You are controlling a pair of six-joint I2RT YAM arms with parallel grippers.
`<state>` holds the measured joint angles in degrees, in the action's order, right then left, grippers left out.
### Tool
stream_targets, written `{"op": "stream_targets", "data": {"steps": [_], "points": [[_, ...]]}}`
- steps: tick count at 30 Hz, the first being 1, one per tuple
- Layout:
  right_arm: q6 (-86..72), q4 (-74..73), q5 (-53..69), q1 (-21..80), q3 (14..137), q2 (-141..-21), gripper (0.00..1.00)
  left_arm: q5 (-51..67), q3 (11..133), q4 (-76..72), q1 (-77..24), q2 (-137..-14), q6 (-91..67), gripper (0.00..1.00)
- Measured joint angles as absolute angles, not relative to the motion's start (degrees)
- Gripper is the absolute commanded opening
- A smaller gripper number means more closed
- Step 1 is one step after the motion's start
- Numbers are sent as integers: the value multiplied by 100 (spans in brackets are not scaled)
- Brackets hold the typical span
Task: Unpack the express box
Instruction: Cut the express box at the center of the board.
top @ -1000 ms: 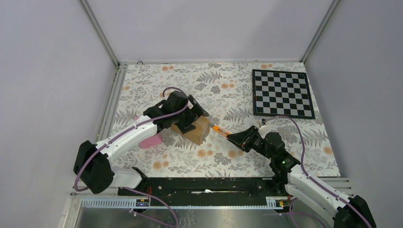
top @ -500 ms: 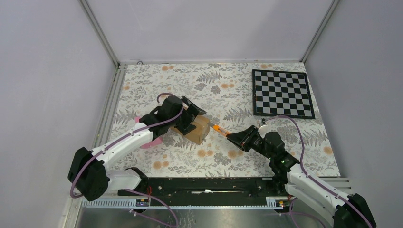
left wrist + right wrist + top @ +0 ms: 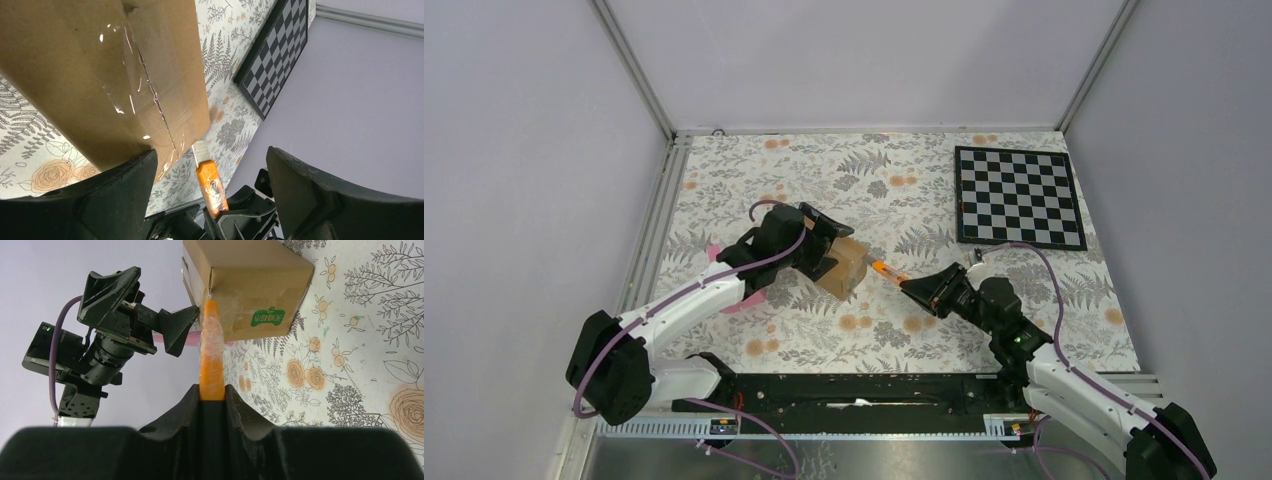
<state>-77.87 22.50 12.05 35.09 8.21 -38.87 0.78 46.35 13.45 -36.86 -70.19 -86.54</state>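
The express box [image 3: 844, 268], a small brown taped carton, lies mid-table on the floral cloth. In the right wrist view the express box [image 3: 245, 285] shows a green logo on its side. My right gripper [image 3: 927, 290] is shut on the orange cutter [image 3: 887, 272], whose blade tip meets the box's near corner edge. The cutter [image 3: 211, 355] sticks straight out between my right gripper's [image 3: 212, 387] fingers. My left gripper [image 3: 822, 243] stands open at the box's left end, holding nothing. In the left wrist view the box [image 3: 100, 75] fills the upper left, ahead of one finger [image 3: 110, 195], with the cutter [image 3: 211, 187] beyond.
A pink object [image 3: 742, 298] lies half under my left arm. A black-and-white chessboard [image 3: 1019, 197] sits at the back right. Grey walls and a metal frame close in the table on three sides.
My left gripper has barely moved, still at the box's left end, and its jaws have narrowed slightly. The right arm and cutter have not moved.
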Motion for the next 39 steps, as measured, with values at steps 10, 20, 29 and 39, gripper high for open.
{"op": "stream_targets", "data": {"steps": [10, 20, 29, 39], "points": [[-7889, 2722, 1214, 3527, 816, -4237, 0, 75, 4499, 1066, -3636, -7024, -8700, 83], [-8060, 2985, 1251, 3538, 731, -4316, 0, 290, 4484, 1079, -3507, -7024, -8652, 82], [-7977, 3295, 1594, 3691, 910, -4888, 0, 574, 4488, 906, -3371, -7150, -8580, 81], [-7865, 3299, 1767, 3957, 1081, -5164, 0, 808, 4539, 958, -3273, -7194, -8554, 82]]}}
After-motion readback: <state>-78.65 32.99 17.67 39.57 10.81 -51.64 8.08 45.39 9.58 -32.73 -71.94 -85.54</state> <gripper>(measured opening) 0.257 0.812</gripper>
